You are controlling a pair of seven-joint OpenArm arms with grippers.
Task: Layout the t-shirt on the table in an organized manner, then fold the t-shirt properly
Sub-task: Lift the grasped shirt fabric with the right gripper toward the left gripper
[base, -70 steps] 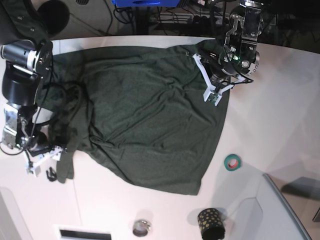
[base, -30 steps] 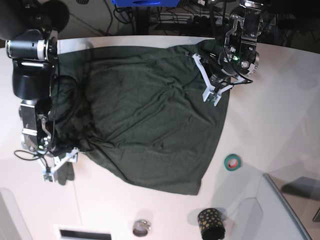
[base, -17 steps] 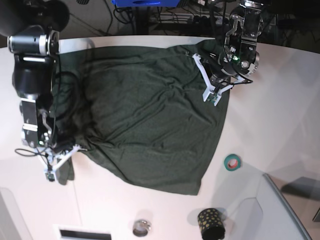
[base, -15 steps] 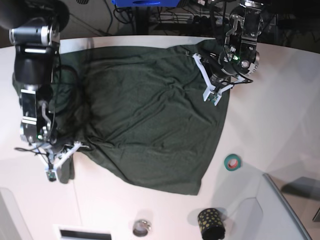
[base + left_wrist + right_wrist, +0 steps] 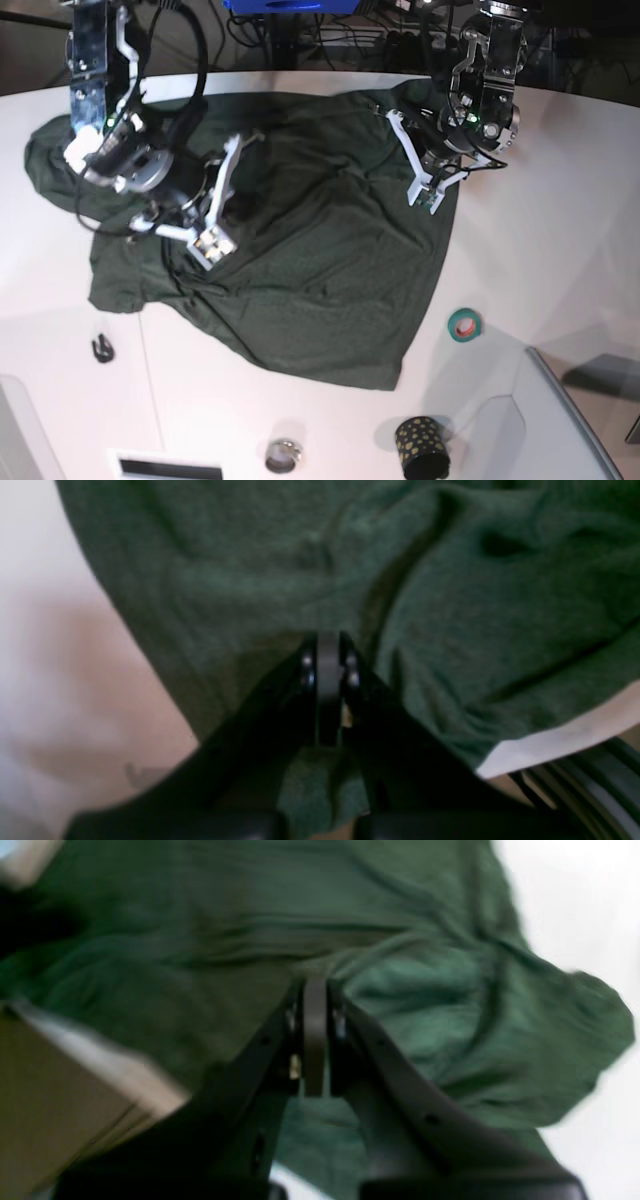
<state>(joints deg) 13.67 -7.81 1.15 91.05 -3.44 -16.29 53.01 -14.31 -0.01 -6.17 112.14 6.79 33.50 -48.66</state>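
The dark green t-shirt (image 5: 320,240) lies spread and wrinkled over the white table (image 5: 560,220), with one part reaching out to the far left (image 5: 55,165). My right gripper (image 5: 222,200) is over the shirt's left-middle. In the right wrist view its fingers (image 5: 314,990) are pressed together on a raised fold of the t-shirt (image 5: 430,990). My left gripper (image 5: 420,165) sits at the shirt's upper right edge. In the left wrist view it (image 5: 327,645) is shut, with the t-shirt (image 5: 240,580) gathered at its tips.
A teal tape roll (image 5: 463,324) lies right of the shirt. A black dotted cup (image 5: 422,445) and a small metal ring (image 5: 284,455) stand near the front edge. A grey bin corner (image 5: 565,410) is at the lower right. A small black clip (image 5: 101,348) lies at the left.
My right arm swung from the shirt's lower left corner up toward its middle and its gripper shut. The bunched left side of the shirt now lies spread leftward. The left arm stayed put.
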